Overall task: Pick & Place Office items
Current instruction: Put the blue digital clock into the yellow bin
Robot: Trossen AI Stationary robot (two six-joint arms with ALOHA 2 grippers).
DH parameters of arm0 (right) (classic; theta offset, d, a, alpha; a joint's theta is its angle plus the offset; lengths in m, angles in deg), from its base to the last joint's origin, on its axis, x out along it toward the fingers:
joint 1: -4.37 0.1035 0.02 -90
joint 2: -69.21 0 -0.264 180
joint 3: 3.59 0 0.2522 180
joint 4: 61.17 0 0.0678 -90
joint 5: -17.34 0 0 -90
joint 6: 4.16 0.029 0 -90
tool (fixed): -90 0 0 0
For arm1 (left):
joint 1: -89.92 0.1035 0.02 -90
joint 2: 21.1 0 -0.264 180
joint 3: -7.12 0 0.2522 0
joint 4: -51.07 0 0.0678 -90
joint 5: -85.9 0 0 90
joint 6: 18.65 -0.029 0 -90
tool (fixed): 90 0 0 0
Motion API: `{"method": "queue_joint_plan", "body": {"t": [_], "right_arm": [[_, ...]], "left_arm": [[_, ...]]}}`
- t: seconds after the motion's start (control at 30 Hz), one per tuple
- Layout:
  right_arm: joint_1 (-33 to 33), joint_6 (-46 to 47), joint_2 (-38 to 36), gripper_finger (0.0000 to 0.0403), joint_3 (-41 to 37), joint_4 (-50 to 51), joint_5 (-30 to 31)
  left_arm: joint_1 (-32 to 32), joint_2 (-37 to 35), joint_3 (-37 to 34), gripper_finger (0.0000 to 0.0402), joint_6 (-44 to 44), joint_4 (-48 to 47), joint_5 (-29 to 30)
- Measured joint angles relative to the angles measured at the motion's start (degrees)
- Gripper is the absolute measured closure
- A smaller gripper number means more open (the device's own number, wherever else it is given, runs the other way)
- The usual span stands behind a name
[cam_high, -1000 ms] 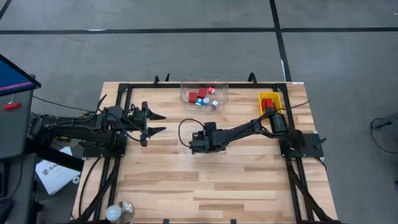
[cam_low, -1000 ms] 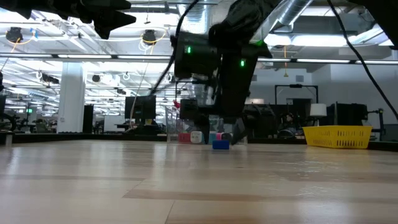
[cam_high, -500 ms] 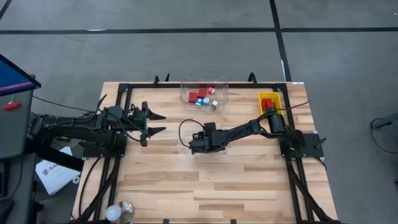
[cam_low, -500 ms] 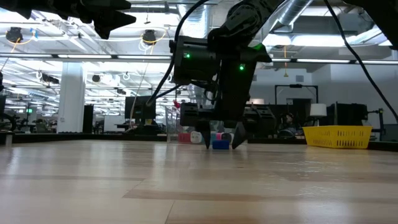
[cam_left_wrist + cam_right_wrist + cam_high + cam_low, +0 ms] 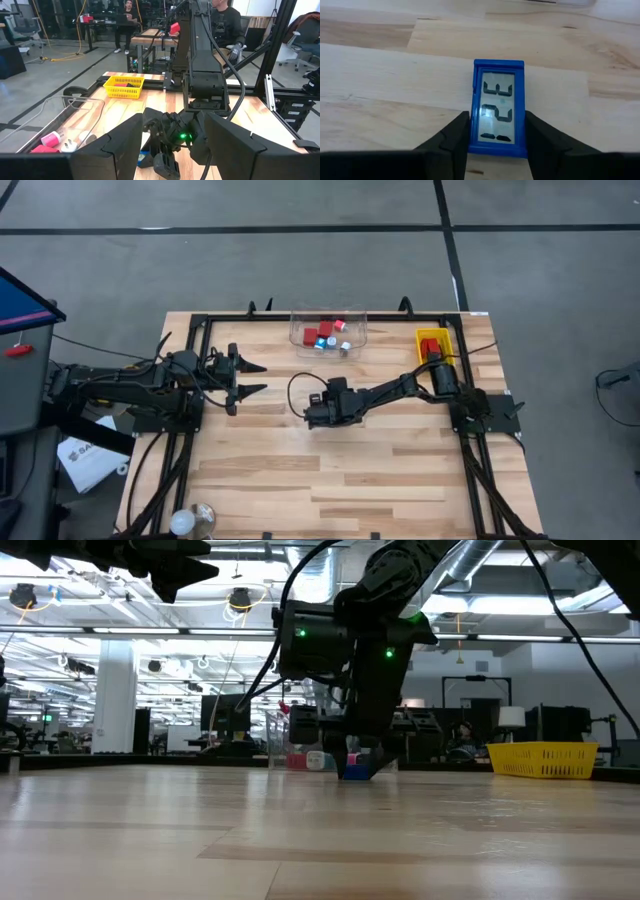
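Observation:
A flat blue rectangle with a grey number display (image 5: 499, 107) lies face up on the wooden table, mid-table. In the low view it shows as a small blue piece (image 5: 355, 772). My right gripper (image 5: 312, 418) is down at it and shut on it. My left gripper (image 5: 258, 377) hangs open above the table's left part and touches nothing. A clear tub (image 5: 328, 330) at the far edge holds several red, blue and white pieces. My right gripper pinches the blue rectangle by its two long sides (image 5: 472, 135), between the two fingers (image 5: 455, 132), at the end nearer the gripper. The fingers slant down from the table's right side. The rectangle lies flat on the table, display up.
A yellow tray (image 5: 433, 343) with a red piece stands at the far right. A white bulb-like object (image 5: 182, 523) sits at the near left corner. Black frame rails (image 5: 200, 320) run around the table. Bare wood lies across the near half.
My right gripper has sunk a little onto the blue rectangle, and its fingers, which stood wide on either side of it, have shut on its long sides. The rectangle has stayed flat on the table.

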Motion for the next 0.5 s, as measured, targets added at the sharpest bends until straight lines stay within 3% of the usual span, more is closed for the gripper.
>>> {"method": "queue_joint_plan", "body": {"t": [0.2,0.5], "right_arm": [[0.11,4.11,-3.01,0.0262,-0.29,10.28,1.94],[0.29,22.65,-8.5,0.0254,-0.11,44.86,5.49]], "left_arm": [[0.0,0.0,0.0,0.0192,0.0,-0.02,0.02],[0.0,-0.02,0.0,0.0192,0.02,-0.15,0.0]]}}
